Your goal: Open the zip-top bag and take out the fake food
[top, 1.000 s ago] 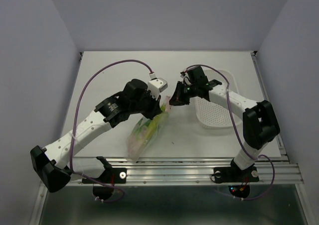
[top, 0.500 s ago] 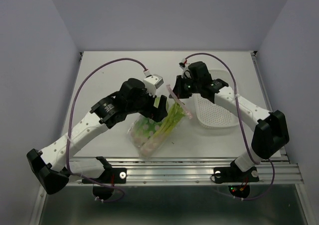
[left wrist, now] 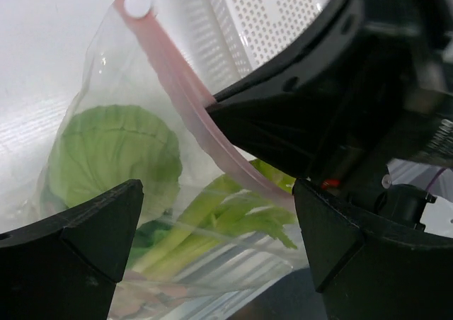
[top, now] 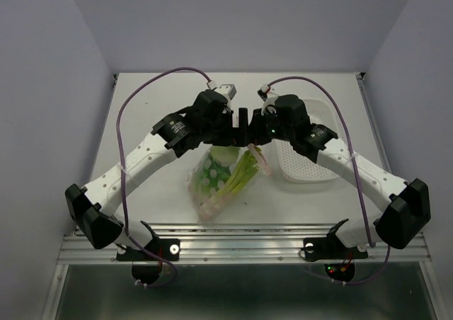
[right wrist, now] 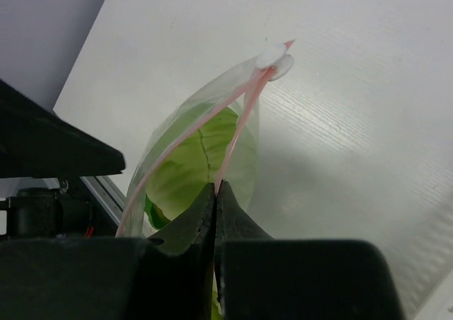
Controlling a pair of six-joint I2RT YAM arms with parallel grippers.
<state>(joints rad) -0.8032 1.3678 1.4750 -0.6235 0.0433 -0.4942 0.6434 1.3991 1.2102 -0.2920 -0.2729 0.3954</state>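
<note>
Over mid-table, our left gripper (left wrist: 216, 200) gapes wide, gripping nothing; one bag (left wrist: 106, 72) hangs beside it, one cabbage (left wrist: 113, 157) and one stalk (left wrist: 205, 221) inside; our right gripper (right wrist: 214, 187) is clamped on its pink strip (left wrist: 177, 79); one basket (top: 304, 164) lies rightmost.

A white table (top: 141, 115) fills the middle of the top view, enclosed by pale walls on the left, right and far sides. A metal rail (top: 248, 236) runs along its near edge at the bottom. Right of centre, a white perforated oval basket (top: 296, 163) sits flat on the table. In the lower centre, a clear zip-top bag (top: 205, 196) slants towards the rail, its near end resting on the table, with green fake food (top: 212, 173) inside.
</note>
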